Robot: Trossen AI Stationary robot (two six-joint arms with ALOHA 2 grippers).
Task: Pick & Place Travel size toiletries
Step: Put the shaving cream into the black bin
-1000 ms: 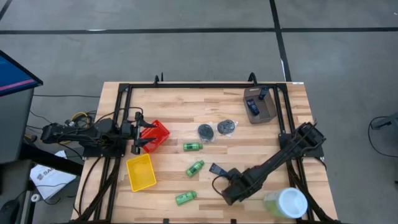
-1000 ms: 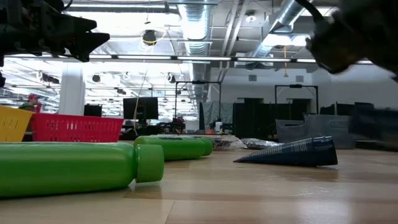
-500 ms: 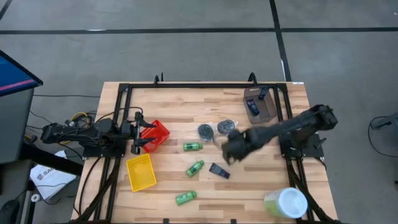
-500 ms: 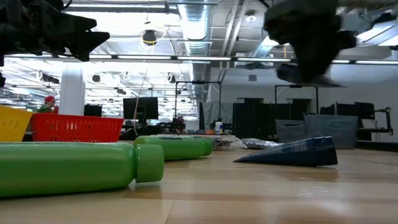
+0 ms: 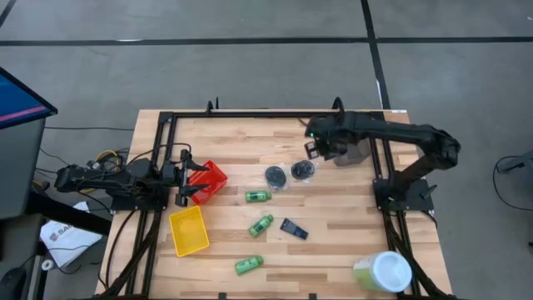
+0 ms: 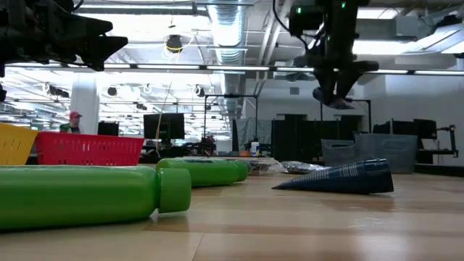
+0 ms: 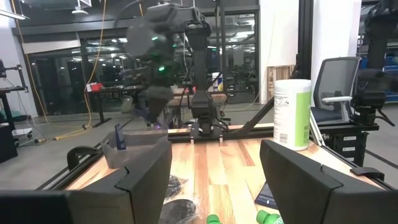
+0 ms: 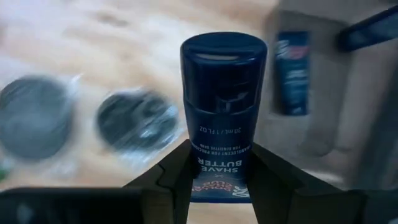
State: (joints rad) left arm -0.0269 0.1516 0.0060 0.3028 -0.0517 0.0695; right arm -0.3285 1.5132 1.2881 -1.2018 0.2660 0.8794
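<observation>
My right gripper (image 5: 315,147) hangs over the table's far side, between the two dark grey discs (image 5: 288,173) and the grey-brown bin (image 5: 360,152), shut on a dark blue tube (image 8: 222,93). A second blue tube (image 5: 292,228) lies flat on the wood. Two more lie in the bin (image 8: 291,71). Three green bottles (image 5: 256,196), (image 5: 261,224), (image 5: 248,265) lie on their sides mid-table. My left gripper (image 5: 185,179) waits open at the red bin (image 5: 210,177). My right gripper pinches the dark blue tube between its two fingers (image 8: 180,177), on the labelled part of the body (image 8: 221,163) toward its flat end. The capped end (image 8: 224,53) sticks out past the fingertips. The gripper (image 6: 335,93) points down and the tube is lifted clear, high above the table.
A yellow bin (image 5: 188,231) sits near the red one at the table's left. The large pale green-and-white tub (image 5: 383,271) stands at the near right corner. A black frame rail (image 5: 275,114) runs around the table top. People show in the room behind.
My right gripper has swung from the near right part of the table across the middle to the far side, up to the grey-brown bin, carrying the blue tube all the way. The tube, bottles and discs on the table have stayed put.
</observation>
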